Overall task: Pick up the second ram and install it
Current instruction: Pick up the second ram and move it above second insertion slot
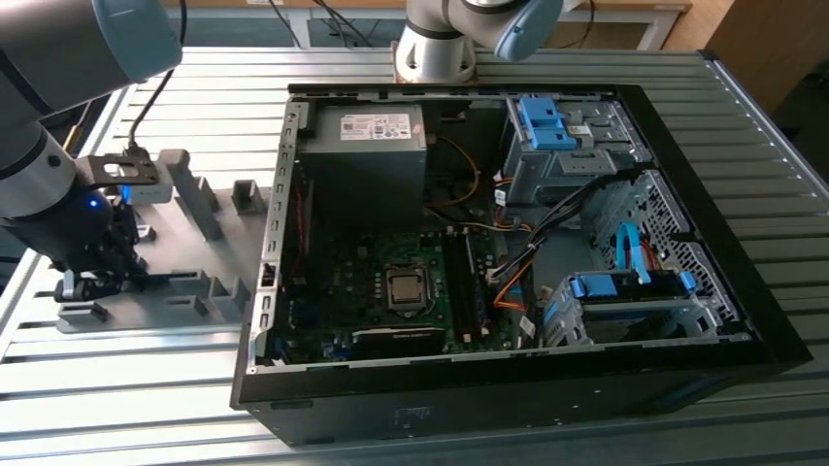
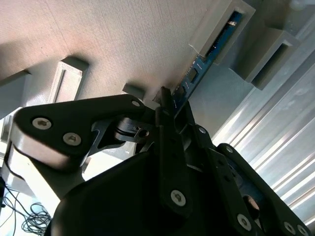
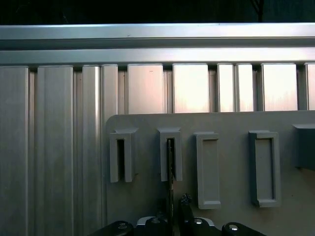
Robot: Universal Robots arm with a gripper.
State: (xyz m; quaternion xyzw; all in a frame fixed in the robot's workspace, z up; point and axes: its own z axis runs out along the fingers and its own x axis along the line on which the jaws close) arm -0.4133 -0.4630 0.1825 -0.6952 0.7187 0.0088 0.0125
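Exterior view: white label [image 1: 372, 126] on power supply [image 1: 363, 170], print not legible to you. Computer case [image 1: 518, 388] lies open on slatted table [image 1: 130, 388]. Your gripper [image 1: 97, 282] is at 9 o'clock of case, the exterior view's left, over grey holder plate [image 1: 194, 291]. In both wrist views, second ram [image 2: 194, 73] [image 3: 170, 167] stands on edge, far end in holder block [image 3: 170, 133] slot, near end between your fingers [image 2: 165, 105]. Fingers pressed against board's faces, pinching it.
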